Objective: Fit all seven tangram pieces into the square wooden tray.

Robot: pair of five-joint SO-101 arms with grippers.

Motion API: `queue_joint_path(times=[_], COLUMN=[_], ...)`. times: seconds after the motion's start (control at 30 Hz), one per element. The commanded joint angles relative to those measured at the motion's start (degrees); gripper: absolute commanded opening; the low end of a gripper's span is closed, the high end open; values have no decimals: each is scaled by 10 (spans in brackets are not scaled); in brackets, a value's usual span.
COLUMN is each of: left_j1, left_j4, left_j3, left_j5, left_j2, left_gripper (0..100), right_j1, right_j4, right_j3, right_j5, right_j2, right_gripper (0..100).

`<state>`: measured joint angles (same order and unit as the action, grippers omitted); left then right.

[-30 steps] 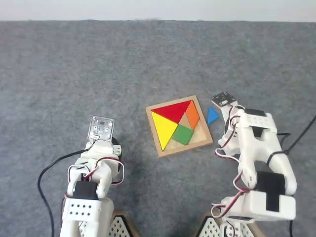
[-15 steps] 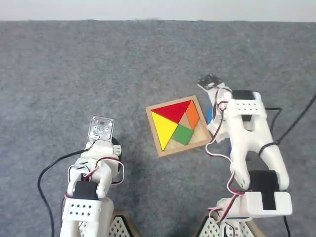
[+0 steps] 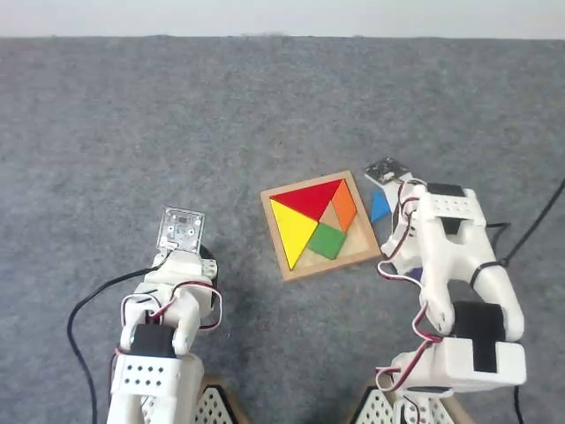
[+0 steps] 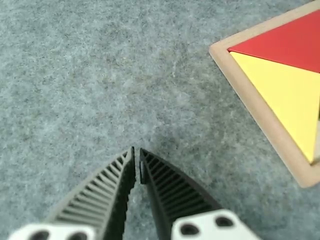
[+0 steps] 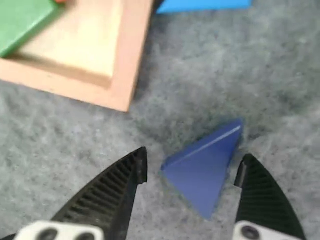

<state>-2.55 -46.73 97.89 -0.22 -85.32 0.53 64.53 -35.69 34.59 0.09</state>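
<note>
The square wooden tray (image 3: 284, 262) lies mid-table holding a red triangle (image 3: 311, 199), a yellow triangle (image 3: 292, 229), an orange piece (image 3: 345, 204) and a green square (image 3: 327, 240); its near-right corner is bare wood. A light blue triangle (image 3: 380, 206) lies on the carpet just right of the tray. In the right wrist view a dark blue triangle (image 5: 202, 167) lies flat on the carpet between the fingers of my open right gripper (image 5: 193, 160), beside the tray's corner (image 5: 120, 75). My left gripper (image 4: 136, 152) is shut and empty, low over the carpet left of the tray (image 4: 260, 115).
Grey carpet covers the table. The right arm (image 3: 441, 238) stands over the spot right of the tray. The left arm (image 3: 177, 291) sits at the near left, well apart from the tray. Open carpet lies beyond the tray.
The right arm swung toward the far side beside the tray, then drew back toward the near right. The left arm and the tray's pieces have not moved.
</note>
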Motion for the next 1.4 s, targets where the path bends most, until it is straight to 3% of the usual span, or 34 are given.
queue_joint_path(times=[0.0,0.27,0.6,0.8,1.07,1.37], left_j1=[-2,-2,-2,-2,-2,-2], left_j4=[0,0,0,0,0,0], left_j3=[-11,-11,-11,-11,-11,-11], left_j5=[3,3,3,3,3,3], left_j2=[-7,-7,-7,-7,-7,-7], left_gripper=[14,14,14,14,14,14], right_j1=[10,58,55,55,54,58], right_j4=[-10,-11,-44,-54,-71,-72], right_j3=[-5,-11,-13,-8,-3,-10], right_j5=[7,8,-1,-62,-214,-216], right_j2=[-5,-6,-5,25,21,26], right_gripper=[294,292,292,292,292,292])
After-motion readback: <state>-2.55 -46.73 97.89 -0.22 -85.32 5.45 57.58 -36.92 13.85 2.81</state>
